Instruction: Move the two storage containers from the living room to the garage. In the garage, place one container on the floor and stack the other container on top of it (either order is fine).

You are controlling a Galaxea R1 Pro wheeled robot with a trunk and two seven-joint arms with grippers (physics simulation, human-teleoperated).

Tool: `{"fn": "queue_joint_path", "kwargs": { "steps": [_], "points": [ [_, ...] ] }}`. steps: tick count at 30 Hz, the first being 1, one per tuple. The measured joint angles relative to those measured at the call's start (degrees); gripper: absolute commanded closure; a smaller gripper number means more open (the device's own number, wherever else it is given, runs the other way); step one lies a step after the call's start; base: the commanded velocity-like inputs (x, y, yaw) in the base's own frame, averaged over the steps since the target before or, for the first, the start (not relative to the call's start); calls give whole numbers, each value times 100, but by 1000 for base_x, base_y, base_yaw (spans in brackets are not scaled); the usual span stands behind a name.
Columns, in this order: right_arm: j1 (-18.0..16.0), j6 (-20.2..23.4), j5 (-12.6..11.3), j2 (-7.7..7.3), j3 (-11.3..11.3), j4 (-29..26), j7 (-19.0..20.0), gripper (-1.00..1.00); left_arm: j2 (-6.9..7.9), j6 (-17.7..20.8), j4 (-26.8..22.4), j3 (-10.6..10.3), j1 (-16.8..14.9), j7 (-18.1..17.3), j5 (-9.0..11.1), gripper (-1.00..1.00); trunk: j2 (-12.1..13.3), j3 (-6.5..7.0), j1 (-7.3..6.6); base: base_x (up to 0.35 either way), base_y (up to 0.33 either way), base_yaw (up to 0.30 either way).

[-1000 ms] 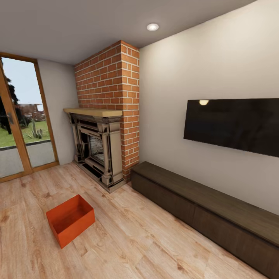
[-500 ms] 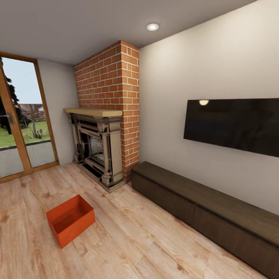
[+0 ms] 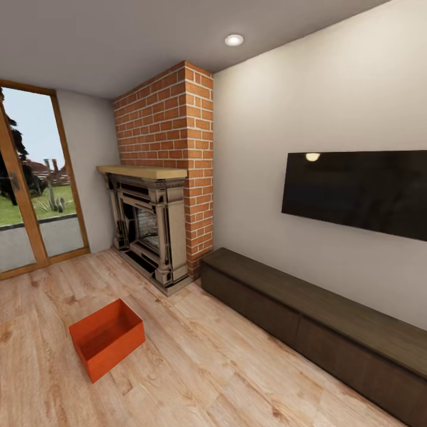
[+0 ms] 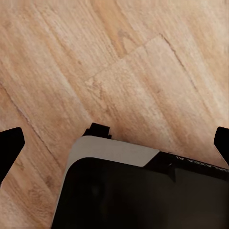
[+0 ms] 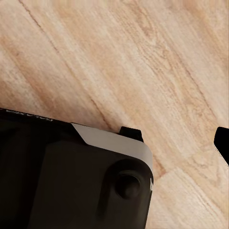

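The whole head view has slid a tiny bit since a moment ago, so the camera moved, not the things. The orange-red bin (image 3: 107,338) sits in the same spot on the light wood floor (image 3: 207,367).

The bin has no lid, and I can see nothing in it. It stands in front of the brick fireplace (image 3: 157,231), between the glass door (image 3: 29,196) and the long dark cabinet (image 3: 320,317). A black TV (image 3: 356,193) hangs on the wall above the cabinet.

The left gripper (image 4: 114,143) points down at bare wood planks. Its two black fingertips (image 4: 9,143) are far apart, wide open, with nothing between them. For the right gripper, one fingertip (image 5: 222,140) shows at the edge, so I cannot tell how wide it is. The bin is not near either gripper.
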Motion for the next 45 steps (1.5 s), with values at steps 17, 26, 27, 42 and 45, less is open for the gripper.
{"fn": "queue_joint_path", "kwargs": {
  "steps": [17, 26, 27, 42, 45],
  "points": [
    [0, -2, -9, 50, -65, -4, 20, -100, 10, 4, 2, 2, 0, 0, 8, -100, 0, 0, -1, 311, 0, 0],
    [-1, -21, 15, 0, -17, -4, 14, -100, 11, 5, 2, 2, 1, 0, 12, -100, 0, 0, -1, 321, 0, 164],
    [-1, -20, 14, 0, -17, -5, 9, -100, 11, 6, 3, 2, 1, 0, 12, -100, 0, 0, -1, 321, 0, 266],
    [-1, 17, 8, 0, -8, -6, -38, -100, 11, 46, 6, 6, 1, 0, 13, -100, 0, 0, -1, 321, 0, 279],
    [-1, 19, 8, 3, -1, -3, -42, -100, 11, 53, 6, 9, 1, 0, 13, -100, 0, 0, -1, 322, 0, 281]
  ]
}}
